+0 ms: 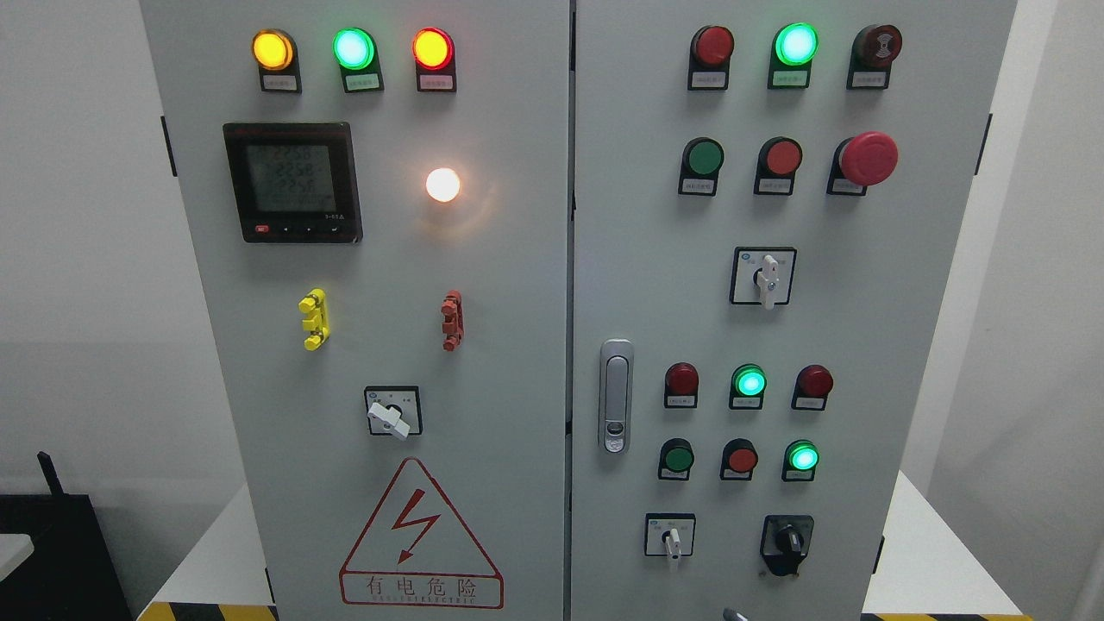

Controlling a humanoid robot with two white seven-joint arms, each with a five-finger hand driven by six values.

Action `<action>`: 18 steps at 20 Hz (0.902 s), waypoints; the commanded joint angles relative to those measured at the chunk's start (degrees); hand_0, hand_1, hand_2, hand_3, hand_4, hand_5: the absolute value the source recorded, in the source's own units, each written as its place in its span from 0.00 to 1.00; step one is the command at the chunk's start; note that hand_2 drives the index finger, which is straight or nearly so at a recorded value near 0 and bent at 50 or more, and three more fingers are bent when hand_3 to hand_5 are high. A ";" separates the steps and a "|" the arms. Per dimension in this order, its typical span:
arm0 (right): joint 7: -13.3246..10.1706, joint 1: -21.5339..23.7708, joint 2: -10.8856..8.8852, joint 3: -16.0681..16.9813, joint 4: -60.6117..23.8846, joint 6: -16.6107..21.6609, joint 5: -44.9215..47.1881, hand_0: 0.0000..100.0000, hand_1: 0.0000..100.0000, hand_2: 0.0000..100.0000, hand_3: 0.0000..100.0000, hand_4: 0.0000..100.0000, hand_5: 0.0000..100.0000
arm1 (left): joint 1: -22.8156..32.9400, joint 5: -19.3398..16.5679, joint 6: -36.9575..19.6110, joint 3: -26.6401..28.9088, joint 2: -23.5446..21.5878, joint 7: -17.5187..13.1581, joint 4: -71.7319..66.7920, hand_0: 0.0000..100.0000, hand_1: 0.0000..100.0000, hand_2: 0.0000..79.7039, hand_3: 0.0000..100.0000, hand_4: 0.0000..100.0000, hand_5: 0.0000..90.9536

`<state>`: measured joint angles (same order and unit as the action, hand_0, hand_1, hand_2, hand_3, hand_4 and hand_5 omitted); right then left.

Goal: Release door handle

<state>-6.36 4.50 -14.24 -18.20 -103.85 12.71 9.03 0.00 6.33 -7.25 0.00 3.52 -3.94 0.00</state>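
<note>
White walls flank the grey cabinet (483, 345); its door handle (615, 395) sits flush, ungrasped.

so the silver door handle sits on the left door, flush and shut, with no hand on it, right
Not quite. The head view shows the silver door handle on the right door, close to its inner edge beside the centre seam, not on the left door. The rest holds: it lies flush and shut, and no hand is on it; only the tip of the right hand is in view, at the bottom edge.

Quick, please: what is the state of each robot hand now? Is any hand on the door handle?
Left hand: not in view.
Right hand: only its tip in view, at the bottom edge.
Door handle: no hand on it, flush on the closed right door.
</note>
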 commanded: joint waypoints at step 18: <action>-11.03 -5.20 14.40 3.88 -0.65 1.48 -56.71 0.34 0.43 0.00 0.90 0.85 0.92 | -1.76 0.00 0.05 -0.61 0.00 -0.01 0.44 0.12 0.39 0.00 0.00 0.00 0.00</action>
<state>-13.16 2.26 -10.04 -16.71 -104.21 18.48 -21.75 0.00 6.33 -7.25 0.00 3.52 -3.96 0.00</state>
